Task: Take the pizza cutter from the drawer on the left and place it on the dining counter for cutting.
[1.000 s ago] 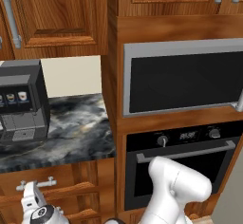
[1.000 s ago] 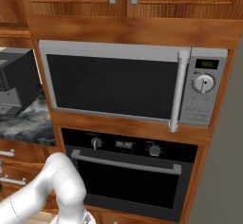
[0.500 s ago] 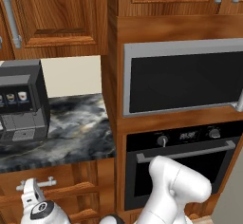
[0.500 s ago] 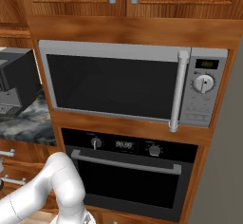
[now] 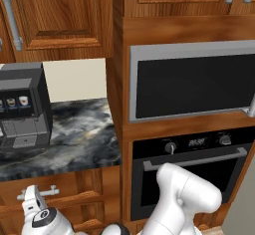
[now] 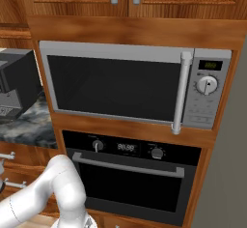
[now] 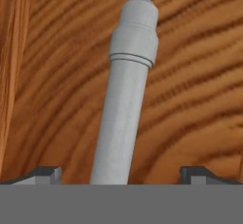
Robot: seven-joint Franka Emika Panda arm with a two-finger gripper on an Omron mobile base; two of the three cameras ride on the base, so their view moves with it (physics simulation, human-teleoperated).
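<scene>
The drawer [image 5: 79,185] is shut, a reddish-brown wooden front under the marbled counter. Its silver bar handle [image 5: 49,192] runs across it. My gripper [image 5: 33,198] sits right at the handle's left end. In the hand view the handle [image 7: 126,104] stands as a grey bar between my two dark fingertips [image 7: 45,174], against the wood grain of the drawer front [image 7: 194,90]. The gripper [image 7: 121,174] is open, with the jaws wide on either side of the bar and not touching it. The pizza cutter is hidden. The dining counter is out of view.
A black coffee machine [image 5: 20,107] stands on the marbled counter [image 5: 79,139] above the drawer. To the right are a built-in microwave [image 6: 130,84] and an oven [image 6: 130,174] with a bar handle. Wooden wall cabinets [image 5: 60,15] hang overhead. My white arm [image 5: 184,199] crosses in front of the oven.
The hand has crept slightly up toward the drawer handle. The jaws stay wide and the drawer stays shut.
</scene>
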